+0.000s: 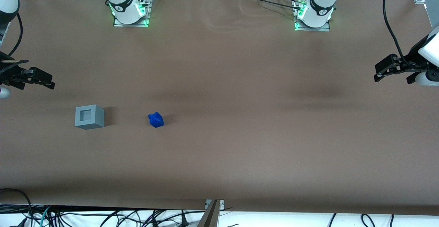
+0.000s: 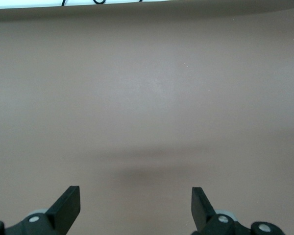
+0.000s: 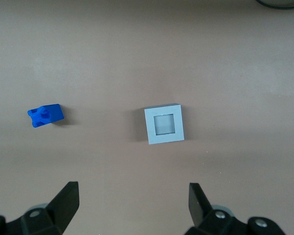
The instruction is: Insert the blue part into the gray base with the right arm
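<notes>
Above gray base [image 3: 163, 124], open hand [image 3: 132, 205], seemingly half cropped.

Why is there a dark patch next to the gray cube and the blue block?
Those are shadows. In the front view the gray base and the blue part each cast a soft one on the brown table, toward the parked arm's end. The right wrist view shows them beside both pieces, with the open gripper held above.

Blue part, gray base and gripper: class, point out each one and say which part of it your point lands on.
Blue part [image 3: 45, 115], right wrist view, its top face.
Gray base [image 3: 163, 124], right wrist view, floor of its square recess.
Gripper [image 3: 132, 205], right wrist view, open, above the table, midway between fingertips.
</notes>
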